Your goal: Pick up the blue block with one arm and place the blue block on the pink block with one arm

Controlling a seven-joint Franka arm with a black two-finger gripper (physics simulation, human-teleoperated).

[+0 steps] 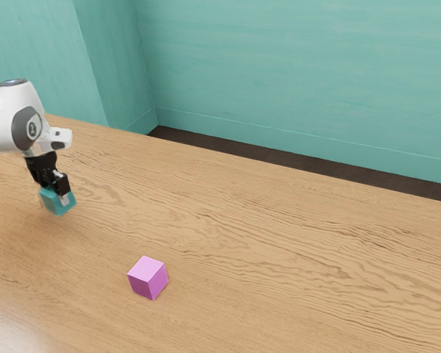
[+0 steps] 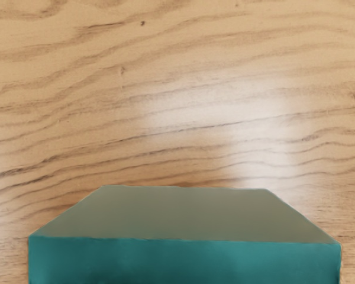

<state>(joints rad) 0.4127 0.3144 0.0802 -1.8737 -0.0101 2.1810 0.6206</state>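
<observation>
The blue block (image 1: 58,202) is a small cube that reads more teal than true blue, close in shade to the wall (image 1: 294,66) behind the desk (image 1: 279,220). Its upper face looks paler and greyer than its sides. It sits far over at the exterior view's left, tilted a little so that one corner points down. It appears to hang just clear of the wood rather than rest on it. The black jaws come down from the white arm (image 1: 15,121) and are clenched on the cube. They press on it from two sides, spread only as wide as the block itself, and its lower half shows beneath them. From the hand's own camera the blue block (image 2: 183,236) looms close under the hand, a flat pale top over a darker teal side, with bare wood grain beyond it. The pink block (image 1: 148,277) stands on the desk well apart from the held cube, toward the exterior view's right and nearer the front edge, with nothing on top of it.
</observation>
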